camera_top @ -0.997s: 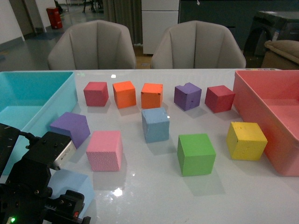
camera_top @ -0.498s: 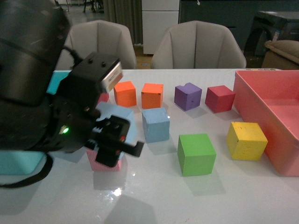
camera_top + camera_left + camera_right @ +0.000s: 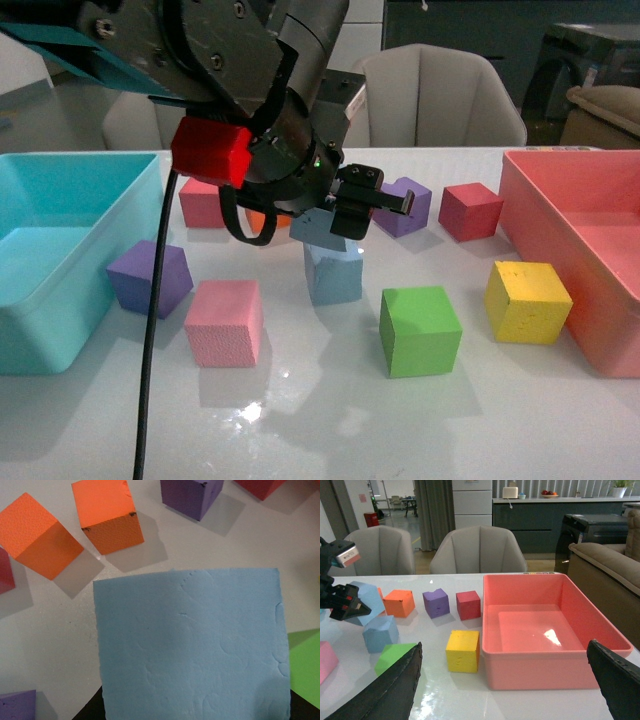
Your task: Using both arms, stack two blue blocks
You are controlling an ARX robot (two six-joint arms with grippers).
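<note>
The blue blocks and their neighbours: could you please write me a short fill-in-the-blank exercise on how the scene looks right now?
1. The held block in the left end effector and the lower block right beneath it are both ___.
2. Between the green block and the pink bin stands a ___ block.
3. The left wrist view shows ___ orange blocks.

Missing words: blue; yellow; two.
</note>
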